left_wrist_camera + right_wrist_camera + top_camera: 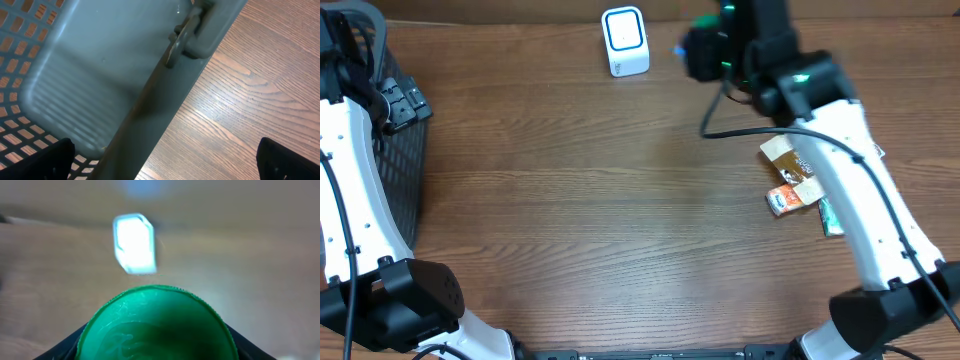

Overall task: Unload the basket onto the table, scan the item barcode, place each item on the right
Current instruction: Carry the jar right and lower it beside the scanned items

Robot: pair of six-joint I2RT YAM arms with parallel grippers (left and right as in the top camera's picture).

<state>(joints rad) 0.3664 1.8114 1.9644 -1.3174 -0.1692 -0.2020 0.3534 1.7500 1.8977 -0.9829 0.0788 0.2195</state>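
Green round item sits between the fingers of the right gripper, which grasps it from both sides. In the right wrist view it fills the lower part, and the white scanner shows blurred above it. From overhead, the right arm reaches far across the table, with the gripper just right of the scanner and apart from it. Some small packets lie on the wood beside this arm. The dark basket stands at the left edge; only its smooth floor and holed walls show. The left gripper hangs above the basket rim, jaws spread wide, holding nothing.
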